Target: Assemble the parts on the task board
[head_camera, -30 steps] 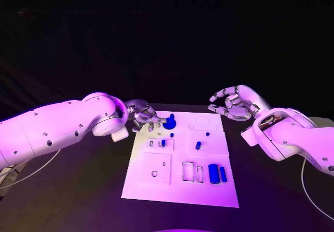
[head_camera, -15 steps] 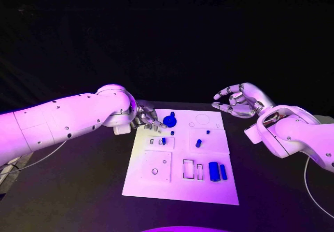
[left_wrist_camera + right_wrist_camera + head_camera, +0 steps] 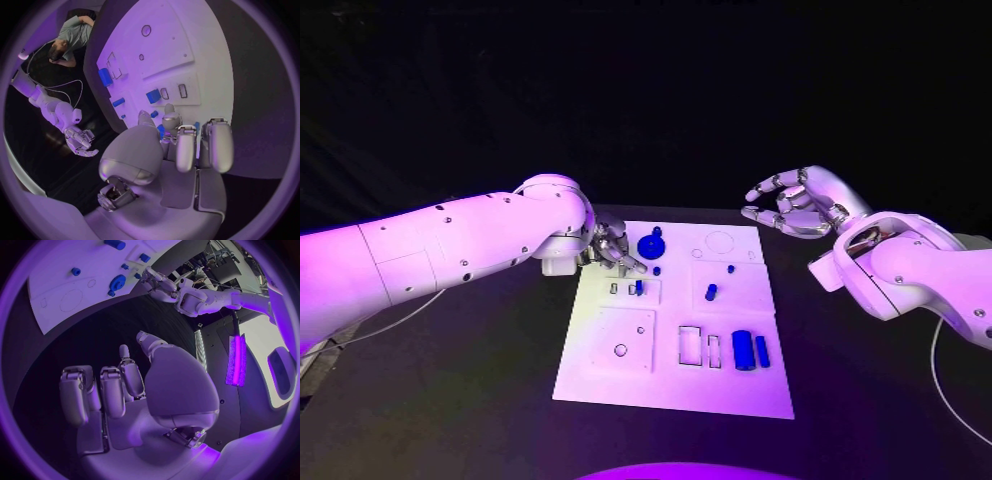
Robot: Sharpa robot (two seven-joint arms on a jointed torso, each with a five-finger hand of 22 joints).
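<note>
The white task board [image 3: 672, 385] lies mid-table. A round blue part [image 3: 653, 246] stands near its far left corner, small blue pieces [image 3: 711, 293] sit mid-board, and two blue cylinders [image 3: 743, 351] lie near the right edge. My left hand [image 3: 610, 250] hovers over the board's far left edge, just left of the round part, fingers curled in with nothing seen in them. In the left wrist view those fingers [image 3: 186, 147] bunch with blue peeking behind. My right hand [image 3: 790, 205] hangs raised beyond the far right corner, loosely curled and holding nothing.
The board [image 3: 206, 60] has empty rectangular slots [image 3: 689, 346] and a square plate with a hole [image 3: 620, 350] on its near half. Black table [image 3: 459, 400] surrounds it. The right wrist view shows my left hand [image 3: 159, 282] beside the round part [image 3: 117, 282].
My left arm has swung in towards the board, and its hand has slid slightly right and nearer along the left edge. My right hand has barely moved.
</note>
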